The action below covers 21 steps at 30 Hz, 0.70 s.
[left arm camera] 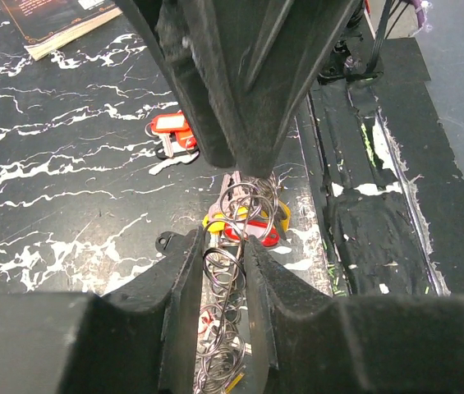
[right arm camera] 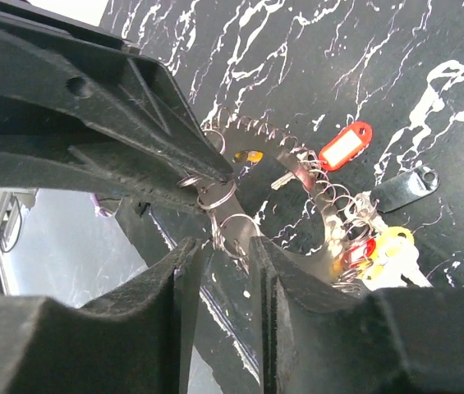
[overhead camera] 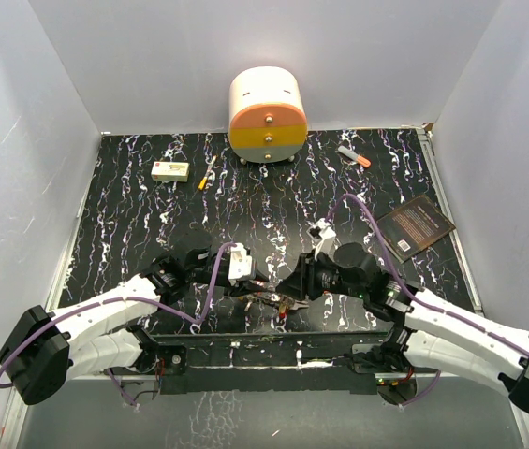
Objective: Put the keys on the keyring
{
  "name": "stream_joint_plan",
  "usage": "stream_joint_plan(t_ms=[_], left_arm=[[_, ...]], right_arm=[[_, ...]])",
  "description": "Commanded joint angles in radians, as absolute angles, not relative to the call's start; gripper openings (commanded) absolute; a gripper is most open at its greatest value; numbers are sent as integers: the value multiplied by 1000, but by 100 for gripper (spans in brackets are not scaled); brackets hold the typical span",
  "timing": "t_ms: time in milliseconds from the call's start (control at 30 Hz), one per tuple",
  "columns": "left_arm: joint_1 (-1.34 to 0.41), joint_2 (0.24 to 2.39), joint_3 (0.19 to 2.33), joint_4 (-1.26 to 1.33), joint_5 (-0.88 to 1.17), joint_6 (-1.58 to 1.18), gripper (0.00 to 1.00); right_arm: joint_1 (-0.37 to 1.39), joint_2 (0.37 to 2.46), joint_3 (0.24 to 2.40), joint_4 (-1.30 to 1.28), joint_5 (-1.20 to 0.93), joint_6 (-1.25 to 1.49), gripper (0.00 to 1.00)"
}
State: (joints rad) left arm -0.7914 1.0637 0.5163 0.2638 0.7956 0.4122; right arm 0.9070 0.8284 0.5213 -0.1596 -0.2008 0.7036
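**Operator:** Where is the keyring?

**Tech:** The keyring (right arm camera: 296,162) is between the two pincers, close to the near edge of the bench (overhead camera: 152,206) and about midway between its left and right edges. It clears the bench surface.

**Operator:** What state are the pincers in?

**Tech:** The left pincer (left arm camera: 223,246) has its fingers pressed close and is pinching the keyring across its band. The right pincer (right arm camera: 225,244) has its fingers a little apart, with a small wire loop (right arm camera: 235,236) in the gap. I cannot tell whether they bite on that loop.

**Operator:** And the keys?

**Tech:** The keys (right arm camera: 379,246), with red and yellow heads, are bunched on the part of the ring's arc away from both pincers. A red tag (right arm camera: 345,146) lies on the bench near the ring, apart from the bunch.

**Operator:** How will these things handle?

**Tech:** This is a judgement.
- **Ring:** It looks stiff, thin and light. It should not flex, but its flat faces are probably slick, so it may pivot in a two-point grip.
- **Where to hold the ring:** Take it across the band, close to the working point, so the jagged rim seats against the pads.
- **Keys:** They are tiny and light and will likely dangle and swing. Take a key by its plastic head, not the blade.
- **Loops:** They are springy wire, and a hard squeeze may make one skip out.
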Motion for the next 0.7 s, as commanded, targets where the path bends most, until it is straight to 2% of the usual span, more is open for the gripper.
stream_joint_plan(t_ms=[0,100,200,367,567,667], left_arm=[[-790,1043,529,277,802,408,0],[-790,1039,527,278,802,407,0],[-790,1037,528,281,802,395,0],[-790,1037,554,268,818,367,0],[-790,1037,561,253,822,357,0],[-790,1038,578,222,830,364,0]], right_arm=[[904,722,546,-165,-174,614,39],[903,621,510,-168,-203,506,53],[903,560,458,-117,-238,436,59],[903,571,396,-31,-226,339,62],[903,592,236,203,-183,213,67],[903,639,231,275,-167,170,67]])
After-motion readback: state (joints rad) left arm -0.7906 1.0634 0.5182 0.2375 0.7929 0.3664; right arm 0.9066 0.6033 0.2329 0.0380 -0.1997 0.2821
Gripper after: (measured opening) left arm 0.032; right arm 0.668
